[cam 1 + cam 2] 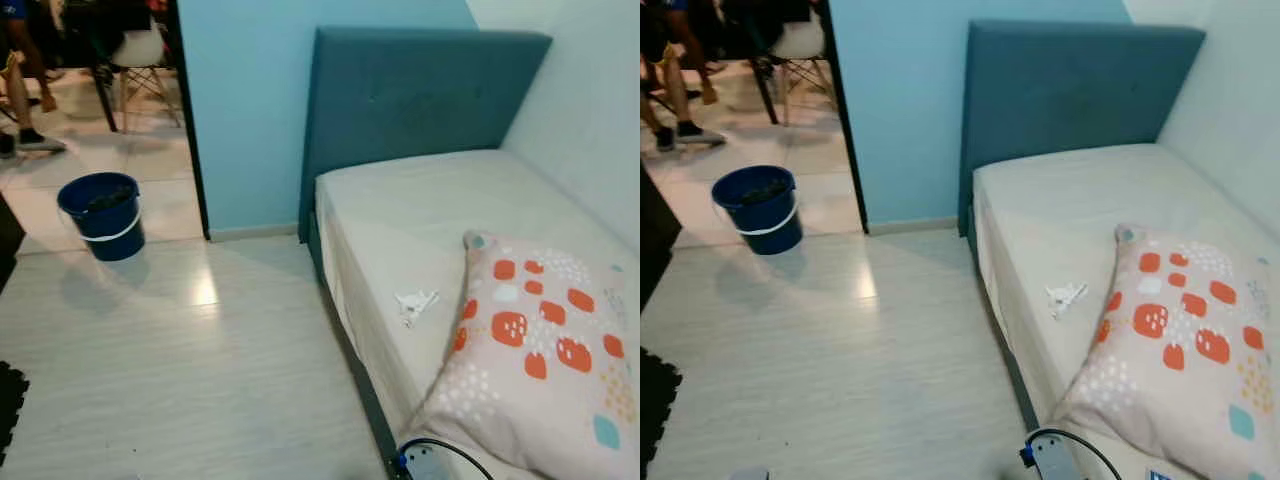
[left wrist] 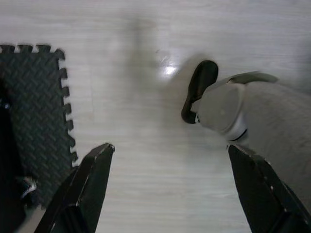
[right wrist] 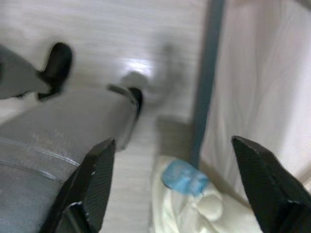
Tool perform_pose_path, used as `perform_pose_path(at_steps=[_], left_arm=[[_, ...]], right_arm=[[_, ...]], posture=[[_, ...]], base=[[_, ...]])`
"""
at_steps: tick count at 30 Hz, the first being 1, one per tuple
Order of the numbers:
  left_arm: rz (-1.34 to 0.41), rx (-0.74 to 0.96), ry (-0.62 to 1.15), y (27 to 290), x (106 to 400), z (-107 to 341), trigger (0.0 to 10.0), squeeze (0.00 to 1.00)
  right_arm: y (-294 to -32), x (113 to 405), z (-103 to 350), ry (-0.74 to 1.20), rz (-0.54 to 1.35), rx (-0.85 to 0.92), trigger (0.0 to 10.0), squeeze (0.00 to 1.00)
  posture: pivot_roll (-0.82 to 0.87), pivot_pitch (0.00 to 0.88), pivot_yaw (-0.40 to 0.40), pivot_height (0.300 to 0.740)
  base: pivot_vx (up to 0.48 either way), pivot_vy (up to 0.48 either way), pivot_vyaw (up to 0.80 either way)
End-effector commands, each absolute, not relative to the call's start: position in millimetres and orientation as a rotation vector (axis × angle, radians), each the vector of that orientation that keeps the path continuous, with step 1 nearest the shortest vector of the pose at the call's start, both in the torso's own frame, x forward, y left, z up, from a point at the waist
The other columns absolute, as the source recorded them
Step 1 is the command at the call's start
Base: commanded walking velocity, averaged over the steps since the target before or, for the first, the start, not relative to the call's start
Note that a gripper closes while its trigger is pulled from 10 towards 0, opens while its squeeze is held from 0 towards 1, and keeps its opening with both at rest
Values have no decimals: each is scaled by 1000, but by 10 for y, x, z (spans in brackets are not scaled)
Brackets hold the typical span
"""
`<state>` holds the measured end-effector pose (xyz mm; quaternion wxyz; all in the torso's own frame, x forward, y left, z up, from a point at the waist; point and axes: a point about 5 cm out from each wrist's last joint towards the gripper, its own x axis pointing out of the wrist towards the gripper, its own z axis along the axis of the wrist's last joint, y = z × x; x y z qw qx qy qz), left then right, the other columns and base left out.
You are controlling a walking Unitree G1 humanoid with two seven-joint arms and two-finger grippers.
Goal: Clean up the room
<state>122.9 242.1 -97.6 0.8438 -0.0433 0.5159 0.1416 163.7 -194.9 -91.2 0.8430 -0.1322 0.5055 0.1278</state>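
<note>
— Left eye view first: what do we have to tidy? We see a crumpled white scrap of paper (image 1: 415, 303) on the bed (image 1: 400, 225), near the mattress edge and just beside the patterned pillow (image 1: 545, 365).

— How does it look to us? Small, wrinkled and pale, barely standing out from the cream sheet, with a few points sticking up. We judge it light and easy to pinch, but easy to flatten or push away.

— And where would it go? We see a blue bucket (image 1: 103, 215) on the floor (image 1: 200, 360) by the doorway, well apart from the bed. It seems the likely bin.

— Which step are we in? We judge this as the approach, with nothing picked up yet. In the wrist views our left pincer (image 2: 170, 187) hangs over the floor beside a black foam mat (image 2: 31, 104), fingers spread wide and empty. Our right pincer (image 3: 175, 187) hangs near the bed's side, also wide apart and holding nothing.

— What does the next move call for? We would say stepping closer to the bed, then raising the right arm over the scrap and coming down on it from above.
</note>
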Motion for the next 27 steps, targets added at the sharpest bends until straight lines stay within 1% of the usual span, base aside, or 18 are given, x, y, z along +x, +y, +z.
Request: perform_pose_path(at_steps=[1, 18, 27], left_arm=[[286, -99, 1100, 2376, 1215, -993, 10000, 0], [282, -95, 1082, 2397, 1238, -978, 10000, 0], [279, -116, 1060, 2387, 1253, -973, 10000, 0]], right_arm=[[-1973, 1645, -906, 1070, 266, -288, 10000, 0], [-1992, 1599, -920, 1079, 272, -279, 10000, 0], [-1992, 1576, -932, 1087, 253, -280, 10000, 0]], posture=[[-114, 107, -90, 740], [-115, 87, -79, 740], [-117, 97, -78, 740]], base=[[480, 0, 0], [480, 0, 0], [480, 0, 0]])
